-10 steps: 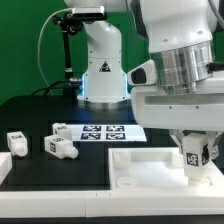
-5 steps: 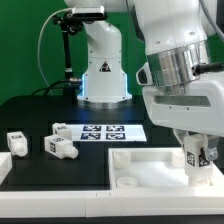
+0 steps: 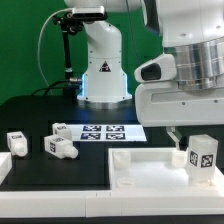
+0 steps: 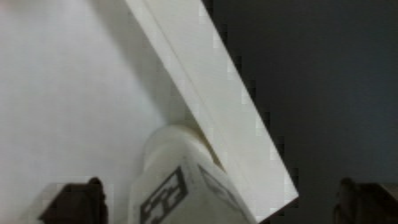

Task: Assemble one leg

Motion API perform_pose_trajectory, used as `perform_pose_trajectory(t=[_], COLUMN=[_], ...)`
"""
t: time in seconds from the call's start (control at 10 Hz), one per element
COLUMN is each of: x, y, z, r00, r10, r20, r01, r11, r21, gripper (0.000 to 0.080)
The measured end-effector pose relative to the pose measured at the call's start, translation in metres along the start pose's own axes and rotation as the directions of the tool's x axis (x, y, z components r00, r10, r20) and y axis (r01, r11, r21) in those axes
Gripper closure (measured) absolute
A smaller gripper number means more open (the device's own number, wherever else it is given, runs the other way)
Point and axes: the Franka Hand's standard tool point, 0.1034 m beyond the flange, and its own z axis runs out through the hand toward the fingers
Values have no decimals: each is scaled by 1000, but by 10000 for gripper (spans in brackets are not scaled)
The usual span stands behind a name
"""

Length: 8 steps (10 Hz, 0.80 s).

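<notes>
A leg (image 3: pixel 202 158), a small white block with a black-and-white tag, stands upright at the exterior view's right corner of the large flat white rimmed piece (image 3: pixel 145 168). My gripper (image 3: pixel 198 141) hangs just above it, open, with one finger (image 3: pixel 172 141) showing to the leg's left. In the wrist view the leg (image 4: pixel 175 185) lies between the two dark fingertips (image 4: pixel 79 203), which stand wide apart and touch nothing; the gripper (image 4: pixel 222 205) is empty. The rimmed piece's edge (image 4: pixel 205 80) runs diagonally there.
Two more white tagged blocks (image 3: pixel 17 142) (image 3: pixel 60 148) lie on the black table at the exterior view's left, and a third (image 3: pixel 60 128) sits by the marker board (image 3: pixel 102 132). The arm's base (image 3: pixel 102 70) stands at the back.
My gripper has let go of the leg, opened and risen. The leg stays standing on the rimmed piece's corner.
</notes>
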Motion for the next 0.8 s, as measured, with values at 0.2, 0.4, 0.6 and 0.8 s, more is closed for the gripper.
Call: perform_pose_trajectory(t=[0.2,0.4,0.6,0.8], x=[1,8,8,8], y=[1,3,0,0], z=[0,-2,0,1], r00=[984,844,852,878], r10=[-180,-535,-523,-479], r20=[-2,17,15,11], r01=[180,535,523,478], r11=[984,840,848,874], r21=[-10,-87,-89,-87], gripper=[151,151,271,410])
